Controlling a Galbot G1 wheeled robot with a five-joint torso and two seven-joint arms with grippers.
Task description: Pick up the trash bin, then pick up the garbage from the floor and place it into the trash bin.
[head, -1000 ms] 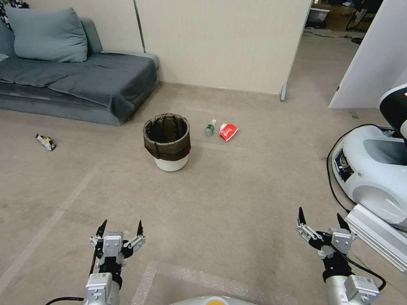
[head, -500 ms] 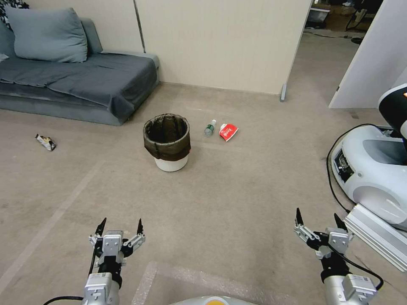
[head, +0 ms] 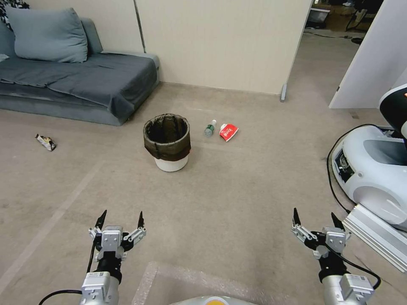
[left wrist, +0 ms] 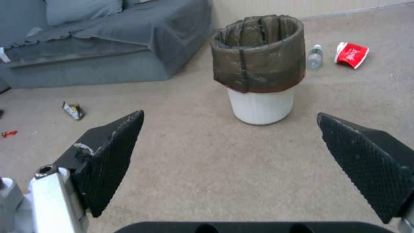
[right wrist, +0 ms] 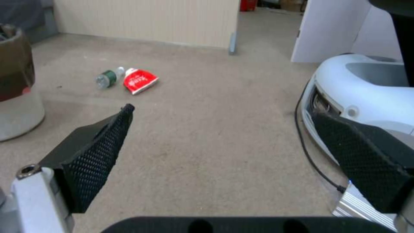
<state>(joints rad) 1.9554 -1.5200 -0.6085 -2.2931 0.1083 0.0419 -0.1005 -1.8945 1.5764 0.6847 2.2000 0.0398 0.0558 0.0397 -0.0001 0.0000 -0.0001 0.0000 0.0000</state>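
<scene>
Left gripper (head: 121, 219) spread wide, empty, above floor; right gripper (head: 313, 219) likewise; trash bin (head: 168, 142) well ahead.

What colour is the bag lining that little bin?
Dark brown-black, over the white trash bin; the bag shows best in the left wrist view.

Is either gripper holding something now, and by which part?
Nothing is held. The left gripper and right gripper are both open, far from the trash bin.
</scene>
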